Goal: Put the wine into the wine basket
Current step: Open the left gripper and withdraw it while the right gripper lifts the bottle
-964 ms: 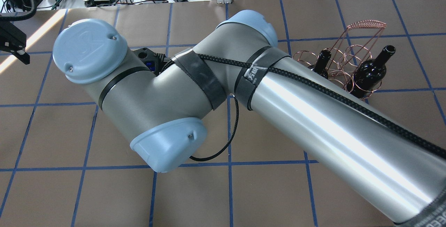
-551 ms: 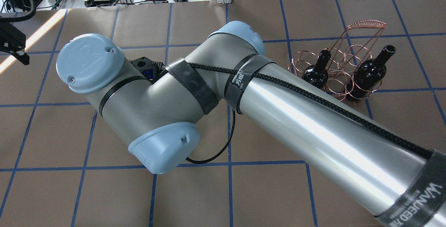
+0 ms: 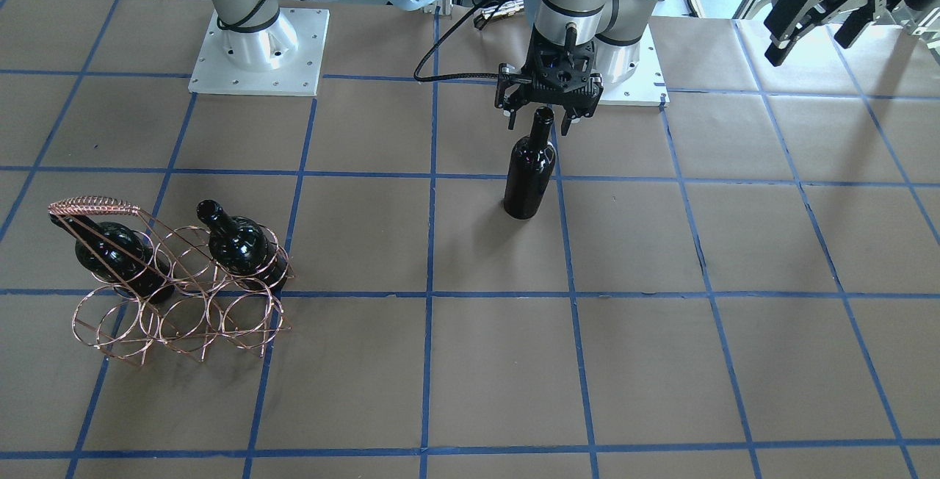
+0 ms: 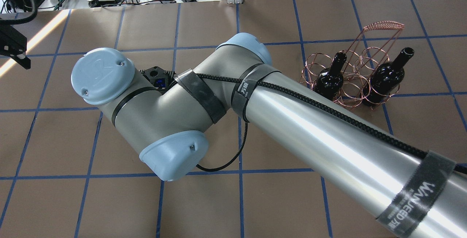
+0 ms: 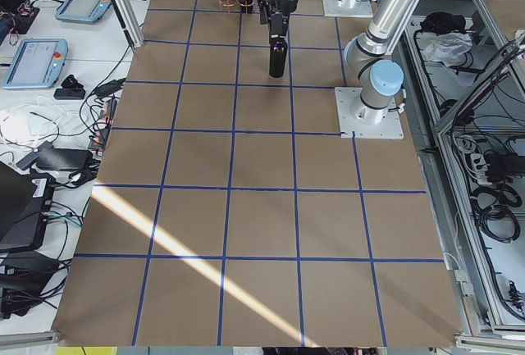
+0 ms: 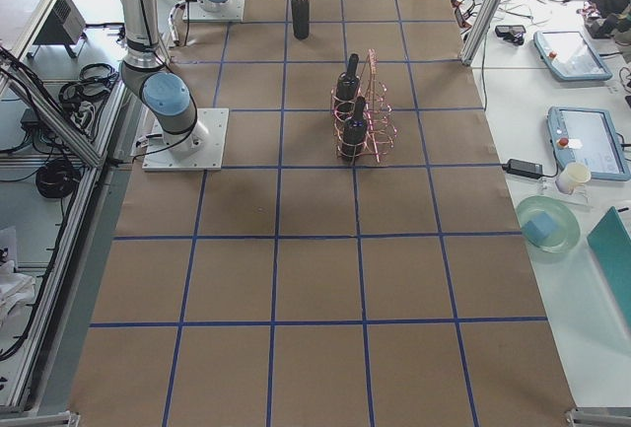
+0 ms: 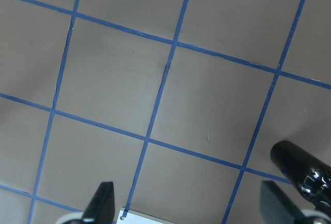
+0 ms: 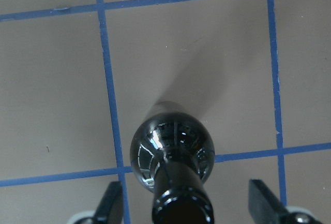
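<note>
A dark wine bottle (image 3: 527,178) stands upright on the brown table, apart from the basket. My right gripper (image 3: 538,120) is open, with one finger on each side of the top of the bottle's neck. The right wrist view looks straight down on the bottle (image 8: 173,149) between the open fingers (image 8: 111,203). The copper wire basket (image 3: 95,206) stands at the table's right end and holds two other bottles (image 3: 235,240) (image 3: 110,244). It also shows in the overhead view (image 4: 385,25). My left gripper (image 3: 811,20) is open and empty, high off to the left.
My right arm (image 4: 292,121) crosses the table and hides the standing bottle and the right gripper in the overhead view. The left arm's base plate (image 3: 646,60) lies just behind the bottle. Blue tape lines grid the table.
My right arm's wrist looks lower. The arm uncovers more of the basket's left bottle in the overhead view. The left gripper has not moved.
</note>
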`<state>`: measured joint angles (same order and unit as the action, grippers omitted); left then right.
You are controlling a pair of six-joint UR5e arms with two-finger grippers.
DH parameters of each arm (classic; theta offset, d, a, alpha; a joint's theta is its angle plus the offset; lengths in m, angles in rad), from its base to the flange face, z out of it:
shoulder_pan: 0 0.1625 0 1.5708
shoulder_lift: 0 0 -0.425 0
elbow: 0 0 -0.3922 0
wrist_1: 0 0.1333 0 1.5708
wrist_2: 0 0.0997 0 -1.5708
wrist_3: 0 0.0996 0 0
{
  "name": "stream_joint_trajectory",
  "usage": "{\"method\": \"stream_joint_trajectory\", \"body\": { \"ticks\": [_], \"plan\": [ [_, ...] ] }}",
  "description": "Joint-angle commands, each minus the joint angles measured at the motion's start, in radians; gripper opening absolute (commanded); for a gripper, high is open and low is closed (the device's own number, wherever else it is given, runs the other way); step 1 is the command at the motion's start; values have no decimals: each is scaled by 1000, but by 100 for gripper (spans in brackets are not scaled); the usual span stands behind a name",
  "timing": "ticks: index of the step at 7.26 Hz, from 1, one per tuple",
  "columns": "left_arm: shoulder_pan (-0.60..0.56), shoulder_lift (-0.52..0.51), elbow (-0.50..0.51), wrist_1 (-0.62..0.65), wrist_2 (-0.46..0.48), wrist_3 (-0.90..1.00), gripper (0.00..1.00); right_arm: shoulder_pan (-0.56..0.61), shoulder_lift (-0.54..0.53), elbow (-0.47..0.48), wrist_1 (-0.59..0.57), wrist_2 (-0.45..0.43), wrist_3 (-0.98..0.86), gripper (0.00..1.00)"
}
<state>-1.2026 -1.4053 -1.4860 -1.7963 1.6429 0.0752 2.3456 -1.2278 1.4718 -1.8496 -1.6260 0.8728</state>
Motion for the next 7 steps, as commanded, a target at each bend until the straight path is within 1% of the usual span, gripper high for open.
{"method": "stream_joint_trajectory", "body": {
  "ticks": [1,2,3,6,7],
  "plan": [
    [0,3,-2,-2,0,0,100,0,4,1,-2,3,-8,54],
    [0,6,-5,-2,0,0,100,-3,4,1,0,0,-52,36],
    [-2,8,-7,-2,0,0,100,-8,2,1,-2,5,-63,28],
    [-2,8,-8,-2,0,0,100,-11,-5,1,-7,8,-69,12],
    [-11,12,-14,-2,-2,0,100,-22,-31,-8,-5,-1,-102,11]
  ]
}}
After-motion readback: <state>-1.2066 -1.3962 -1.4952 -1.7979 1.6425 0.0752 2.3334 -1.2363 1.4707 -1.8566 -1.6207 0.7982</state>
